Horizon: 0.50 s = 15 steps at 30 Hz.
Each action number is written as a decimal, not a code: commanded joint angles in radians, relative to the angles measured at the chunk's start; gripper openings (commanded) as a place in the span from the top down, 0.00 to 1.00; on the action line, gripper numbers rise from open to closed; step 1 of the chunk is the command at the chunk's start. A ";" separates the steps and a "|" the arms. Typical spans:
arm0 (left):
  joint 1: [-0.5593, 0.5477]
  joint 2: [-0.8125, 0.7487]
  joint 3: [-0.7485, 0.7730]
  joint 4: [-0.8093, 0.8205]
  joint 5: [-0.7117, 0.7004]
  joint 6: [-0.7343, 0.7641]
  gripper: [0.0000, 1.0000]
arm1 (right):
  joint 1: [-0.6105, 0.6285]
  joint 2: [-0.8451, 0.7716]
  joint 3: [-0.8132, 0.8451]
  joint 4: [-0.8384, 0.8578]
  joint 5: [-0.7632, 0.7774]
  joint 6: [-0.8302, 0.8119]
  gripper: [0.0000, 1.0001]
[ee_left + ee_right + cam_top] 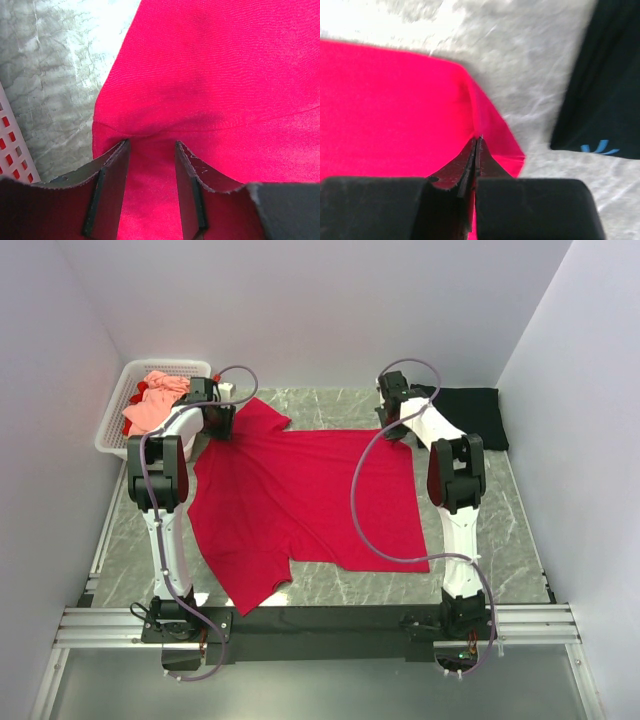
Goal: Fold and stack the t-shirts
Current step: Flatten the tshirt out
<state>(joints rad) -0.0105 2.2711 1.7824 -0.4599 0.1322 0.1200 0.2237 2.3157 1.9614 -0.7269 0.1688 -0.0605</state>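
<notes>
The crimson-red t-shirt point(310, 500) lies spread flat on the marble table, with a sleeve at the far left and another at the near left. My left gripper point(218, 426) is at its far left shoulder. In the left wrist view that gripper point(150, 145) is open, its fingers apart and down on the red cloth point(215, 75). My right gripper point(396, 426) is at the shirt's far right corner. In the right wrist view it point(477, 140) is shut, pinching a raised fold of the red cloth point(395, 110). The black t-shirt point(470, 415) lies folded at the far right, its blue mark point(600, 147) showing.
A white lattice basket point(112, 425) stands at the far left and holds the salmon-pink t-shirt point(155, 400) with some red cloth beside it. The basket wall point(12, 145) is close to the left of my left gripper. White walls enclose the table.
</notes>
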 commanded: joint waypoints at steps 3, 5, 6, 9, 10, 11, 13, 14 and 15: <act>0.009 0.021 0.003 -0.060 -0.017 0.010 0.53 | -0.018 -0.024 0.059 0.084 0.131 -0.068 1.00; 0.009 0.019 0.005 -0.057 -0.016 0.010 0.53 | -0.023 -0.029 0.053 0.141 0.164 -0.102 1.00; 0.009 0.019 0.009 -0.060 -0.014 0.012 0.52 | -0.023 -0.024 0.059 0.150 0.172 -0.114 1.00; 0.009 0.018 0.025 -0.069 0.007 0.018 0.51 | -0.027 0.031 0.135 0.139 0.236 -0.145 0.91; 0.009 0.015 0.028 -0.068 0.013 0.020 0.50 | -0.027 0.057 0.181 0.117 0.262 -0.150 0.90; 0.009 0.002 0.032 -0.065 0.021 0.021 0.49 | -0.029 0.060 0.194 0.113 0.268 -0.150 0.87; 0.009 -0.018 0.037 -0.057 0.052 0.024 0.46 | -0.037 0.032 0.177 0.139 0.282 -0.147 0.81; 0.009 -0.044 0.047 -0.060 0.073 0.026 0.45 | -0.040 0.013 0.166 0.144 0.288 -0.144 0.76; 0.009 -0.060 0.051 -0.068 0.096 0.027 0.44 | -0.040 -0.005 0.160 0.141 0.282 -0.141 0.73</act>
<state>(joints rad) -0.0093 2.2707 1.7947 -0.4828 0.1631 0.1284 0.1989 2.3611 2.1021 -0.6193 0.3889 -0.1898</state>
